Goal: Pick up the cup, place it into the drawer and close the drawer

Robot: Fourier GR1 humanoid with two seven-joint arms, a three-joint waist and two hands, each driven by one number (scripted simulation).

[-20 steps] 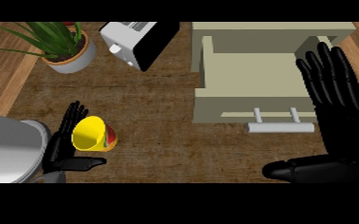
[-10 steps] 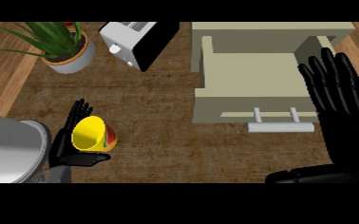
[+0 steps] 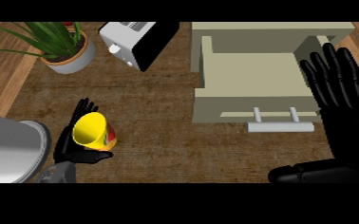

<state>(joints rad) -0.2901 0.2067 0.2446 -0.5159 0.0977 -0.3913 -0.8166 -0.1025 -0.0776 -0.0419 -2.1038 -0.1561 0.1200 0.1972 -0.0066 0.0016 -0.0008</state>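
Your left hand (image 3: 70,144) is open against the cup (image 3: 93,132), fingers rising behind it and the thumb stretched out along its near side, so the cup sits right in the palm, tipped with its mouth facing up toward you. It's a smooth yellow cup, flared at the rim, with a band of red and green showing down its side. Well off to the right of that hand, across the brown, grainy counter (image 3: 175,137), the drawer (image 3: 256,83) stands pulled open: a pale, boxy tray with flat walls and a light bar handle (image 3: 279,126) on its front. Your right hand (image 3: 335,92) lies at the drawer's right side, fingers straight and spread, holding nothing. Beyond your left hand you have a potted plant (image 3: 60,47) in a round pot with long green leaves, and beside it a white and black toaster (image 3: 136,42). A grey rounded shape (image 3: 17,149) lies just left of your left hand.
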